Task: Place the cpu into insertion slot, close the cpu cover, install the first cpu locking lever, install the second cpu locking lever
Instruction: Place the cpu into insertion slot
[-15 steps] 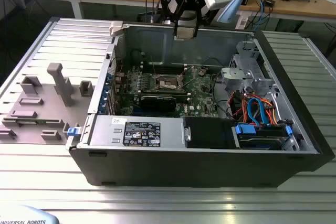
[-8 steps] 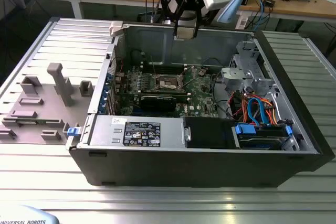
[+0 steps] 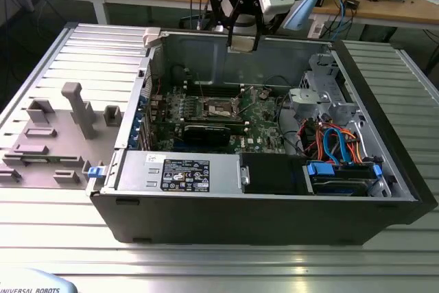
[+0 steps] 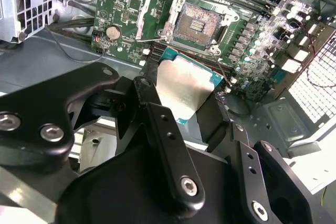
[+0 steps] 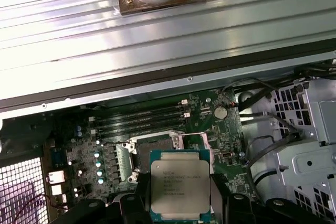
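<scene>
My gripper (image 3: 243,38) hangs high over the open computer case, level with its far wall, shut on the cpu (image 3: 242,42). In both wrist views the cpu (image 5: 180,184) is a flat square with a dull silver top (image 4: 184,85), clamped at two opposite edges between black fingers (image 5: 142,195). Well below it on the green board lies the insertion slot (image 4: 197,23), its dark contact field bare. The cpu cover (image 4: 148,17), a thin silver frame, is swung back off the slot. In the exterior view the slot (image 3: 219,108) sits mid-board. The held chip partly hides the slot (image 5: 152,142) in the first wrist view.
Long memory slots (image 5: 142,119) run beside the socket. A silver-grey power supply (image 3: 182,173) lines the near side of the case, with a drive cage (image 3: 322,90) and coloured cables (image 3: 336,142) at the exterior view's right. Grey fixtures (image 3: 79,108) stand on the ribbed table.
</scene>
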Action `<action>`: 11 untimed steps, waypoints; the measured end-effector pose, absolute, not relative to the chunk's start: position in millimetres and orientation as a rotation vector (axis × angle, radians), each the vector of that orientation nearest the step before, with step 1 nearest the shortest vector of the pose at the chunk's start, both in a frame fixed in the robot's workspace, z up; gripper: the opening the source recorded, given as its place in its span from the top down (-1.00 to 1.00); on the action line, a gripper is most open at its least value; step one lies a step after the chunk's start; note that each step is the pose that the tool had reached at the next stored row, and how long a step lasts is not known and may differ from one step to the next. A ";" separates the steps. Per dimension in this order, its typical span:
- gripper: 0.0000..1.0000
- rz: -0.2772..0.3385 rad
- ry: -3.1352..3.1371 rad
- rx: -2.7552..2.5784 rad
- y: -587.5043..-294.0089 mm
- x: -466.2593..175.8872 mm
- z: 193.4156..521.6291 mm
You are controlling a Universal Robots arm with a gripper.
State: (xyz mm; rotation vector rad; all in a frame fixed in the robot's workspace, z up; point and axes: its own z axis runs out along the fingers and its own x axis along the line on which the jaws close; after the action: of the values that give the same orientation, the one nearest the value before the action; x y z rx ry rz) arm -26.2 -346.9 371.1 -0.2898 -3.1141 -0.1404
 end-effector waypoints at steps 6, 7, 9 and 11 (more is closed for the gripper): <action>-0.08 -0.140 -3.114 -0.290 -346.9 -26.4 371.2; -0.08 -0.140 -3.114 -0.290 -346.9 -26.4 371.2; -0.08 -0.140 -3.114 -0.290 -346.9 -27.2 371.2; -0.08 -0.140 -3.114 -0.290 -346.9 -28.9 371.2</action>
State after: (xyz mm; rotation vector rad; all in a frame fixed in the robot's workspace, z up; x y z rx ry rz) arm -28.9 -346.9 371.2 -0.2900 -3.1140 -0.1403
